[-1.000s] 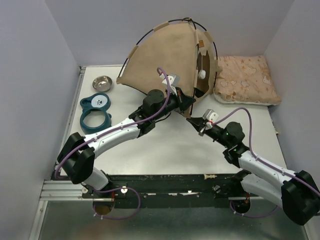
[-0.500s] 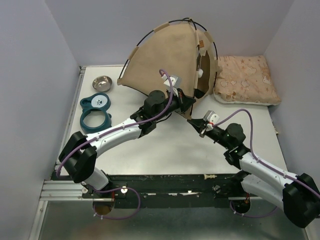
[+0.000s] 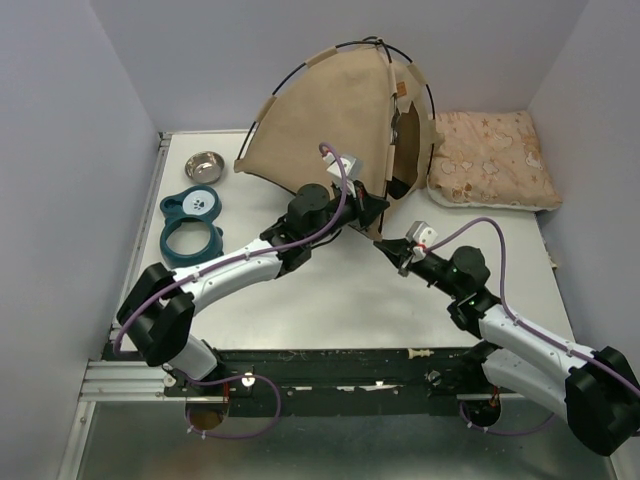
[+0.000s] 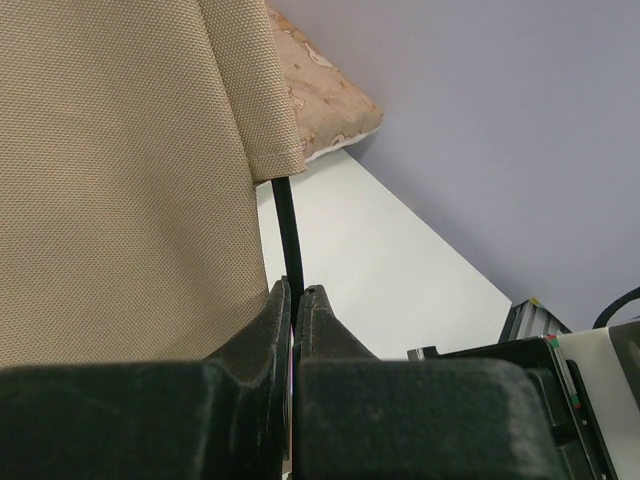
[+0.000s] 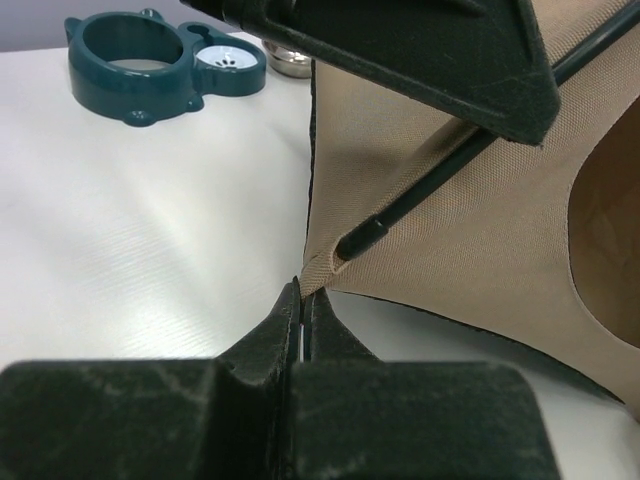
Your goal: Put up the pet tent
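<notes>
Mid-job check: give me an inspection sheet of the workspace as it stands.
Surface: white table, no spills seen.
Job's things: pet tent standing domed at the back.
Clutter: pink cushion back right beside the tent; metal bowl and teal two-ring stand back left.
Claws: left claw shut on a black pole below the fabric hem; right claw shut on the tent's front fabric corner.
Cables: purple cable along each arm, no snag seen.
Surroundings: plain walls on three sides.

The 2 arms reach toward the far side, tips close together. The left gripper (image 4: 297, 292) and right gripper (image 5: 302, 290) each pinch the pet tent (image 3: 320, 120) tight.
</notes>
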`<state>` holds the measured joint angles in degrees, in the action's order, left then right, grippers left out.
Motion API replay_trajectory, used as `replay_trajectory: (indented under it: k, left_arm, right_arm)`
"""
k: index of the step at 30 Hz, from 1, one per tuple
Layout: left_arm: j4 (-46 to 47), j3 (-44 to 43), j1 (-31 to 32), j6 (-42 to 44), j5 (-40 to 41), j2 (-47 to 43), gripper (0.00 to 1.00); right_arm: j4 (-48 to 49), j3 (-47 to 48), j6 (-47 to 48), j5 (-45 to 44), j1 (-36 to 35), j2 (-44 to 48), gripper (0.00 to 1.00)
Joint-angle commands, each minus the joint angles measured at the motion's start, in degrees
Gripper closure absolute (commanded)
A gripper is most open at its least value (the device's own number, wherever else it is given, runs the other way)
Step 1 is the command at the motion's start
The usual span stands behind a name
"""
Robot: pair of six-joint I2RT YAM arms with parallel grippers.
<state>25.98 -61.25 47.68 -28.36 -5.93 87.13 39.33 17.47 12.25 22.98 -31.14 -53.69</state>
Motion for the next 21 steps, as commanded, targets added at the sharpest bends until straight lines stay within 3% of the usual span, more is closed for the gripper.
replay_trajectory:
  k: [1, 21]
  left_arm:
    - [0.57, 2.28, -2.06, 3.31, 4.44, -2.4, 1.0]
    - [2.5, 5.35, -3.82, -1.17, -3.03, -5.57, 1.0]
  right_arm:
    - [-0.13, -0.34, -2.05, 1.45, -0.68, 1.83, 0.99]
    - [-2.15, -1.04, -3.11, 1.1, -0.68, 2.98, 0.99]
